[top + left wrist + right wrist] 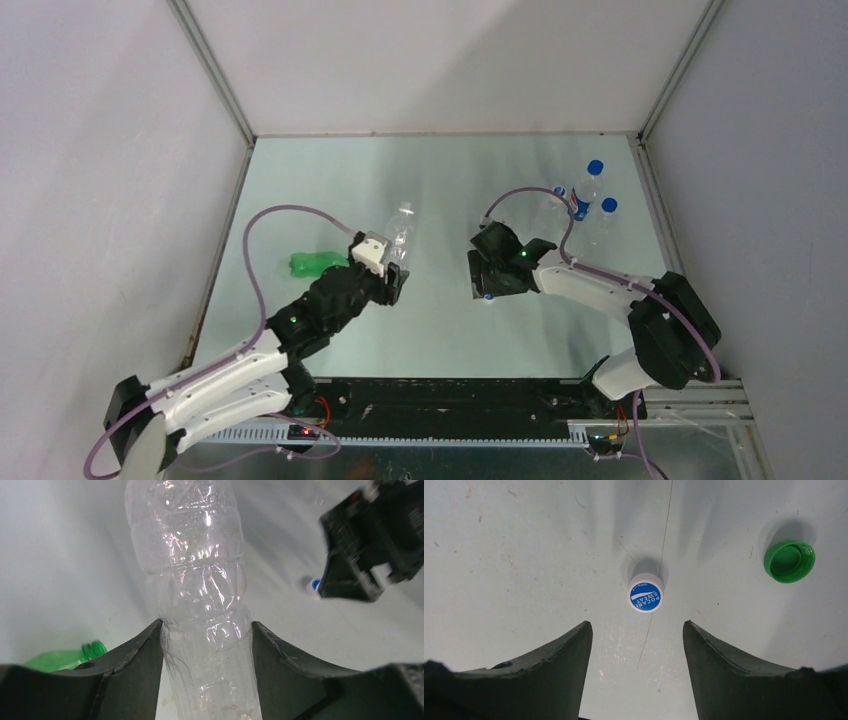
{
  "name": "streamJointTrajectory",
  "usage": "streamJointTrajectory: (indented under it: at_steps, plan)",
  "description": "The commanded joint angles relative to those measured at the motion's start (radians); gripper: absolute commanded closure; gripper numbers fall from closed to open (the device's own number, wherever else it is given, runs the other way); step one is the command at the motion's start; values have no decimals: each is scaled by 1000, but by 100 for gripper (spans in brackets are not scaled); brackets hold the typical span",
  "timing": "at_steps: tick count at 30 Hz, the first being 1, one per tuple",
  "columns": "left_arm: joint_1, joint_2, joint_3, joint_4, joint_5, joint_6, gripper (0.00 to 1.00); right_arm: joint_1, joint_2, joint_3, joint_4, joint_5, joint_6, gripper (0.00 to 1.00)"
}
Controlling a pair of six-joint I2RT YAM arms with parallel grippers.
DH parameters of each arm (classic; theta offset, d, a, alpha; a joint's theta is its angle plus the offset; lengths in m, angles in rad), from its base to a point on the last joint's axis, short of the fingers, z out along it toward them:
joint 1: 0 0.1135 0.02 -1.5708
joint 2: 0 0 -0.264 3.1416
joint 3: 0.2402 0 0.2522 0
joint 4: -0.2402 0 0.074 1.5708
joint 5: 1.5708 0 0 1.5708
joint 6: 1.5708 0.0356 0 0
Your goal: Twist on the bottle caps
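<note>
**Top view.** Left gripper (394, 272) is clamped on the clear colourless plastic bottle (401, 232), left of the middle of the pale green counter (440, 340). Whether the bottle's base rests on the counter cannot be told. Translucent green plastic bottle (315, 262) lies on its side just beside the left arm, toward the counter's left edge. Right gripper (489, 283) points down at the counter, right of the middle. Clear blue-capped bottles (592, 195) stand together at the far right corner.

**Left wrist view.** Both fingers (140, 665) press the ribbed wall of the clear bottle, one on each side. The green bottle's threaded neck shows at lower left. Small round white plastic cap with a blue printed top (313, 585) sits on the counter just beside the right gripper.

**Right wrist view.** Jaws stand wide above the counter, nothing between them. White cap lies top-up ahead of the fingertips, in line with the gap. Small round green plastic cap (789, 561) lies hollow side up, apart from the white cap, toward the right of this view.
</note>
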Motion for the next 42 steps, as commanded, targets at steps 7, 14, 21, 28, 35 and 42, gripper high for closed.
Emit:
streamJointTrajectory:
  at_steps: [7, 14, 21, 28, 35, 42]
  plan:
    - [-5, -216, 0, 158, -3, 215, 53, -11, 118, 101, -28, -19, 23, 40]
    - [-4, -282, -61, 240, 4, 276, 55, -17, 184, 126, -38, -13, 39, 44]
    - [-4, -335, -143, 350, 23, 313, 60, -29, 211, 128, -38, -7, 53, 45]
    - [-4, -359, -193, 382, 127, 346, 65, -28, 162, 138, -50, -11, 44, 41]
    - [-4, -286, -189, 419, 277, 342, 65, -19, -134, 137, 32, -69, -1, 25]
    - [-5, -222, -162, 465, 353, 340, 65, -33, -397, 138, 229, -134, -60, 14]
